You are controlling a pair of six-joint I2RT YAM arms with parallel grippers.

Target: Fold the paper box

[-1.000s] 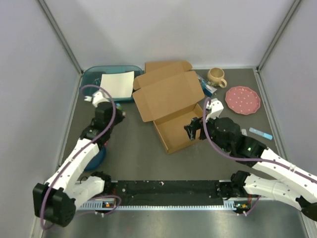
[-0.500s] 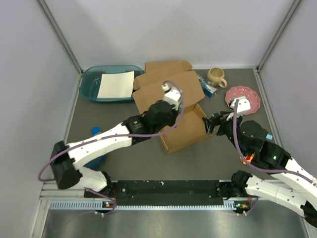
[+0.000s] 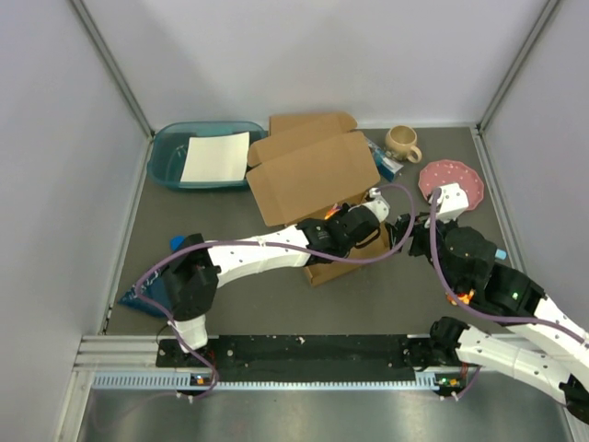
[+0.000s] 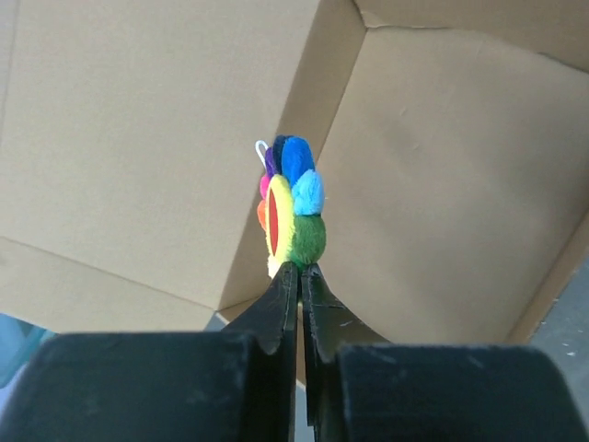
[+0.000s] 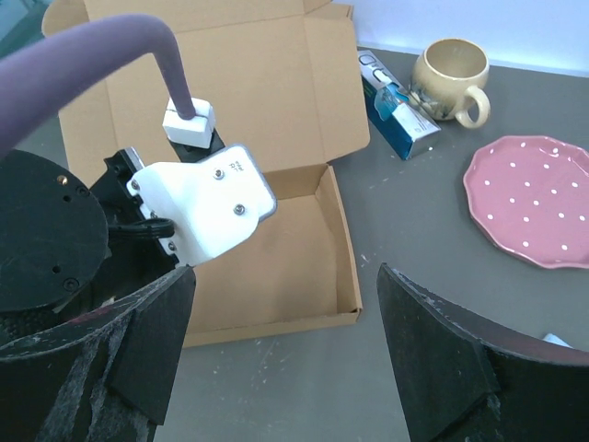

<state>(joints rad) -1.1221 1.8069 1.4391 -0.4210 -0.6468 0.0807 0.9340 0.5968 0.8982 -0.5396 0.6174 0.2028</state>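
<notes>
One plush flower [image 4: 293, 207] pinched in our left gripper [image 4: 300, 276], right gripper [image 5: 285, 308] wide, empty; box [image 5: 271, 272] looks light, stiff: grab twelve-o'clock lid [image 3: 313, 173]

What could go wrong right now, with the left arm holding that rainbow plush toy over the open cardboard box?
1. The left gripper pinches the plush toy only at its lower edge, so the toy may slip free and land badly.
2. The right gripper hangs open just beside the right wall of the paper box, close to the left wrist. If either arm moves, they might bump or knock the box.
</notes>
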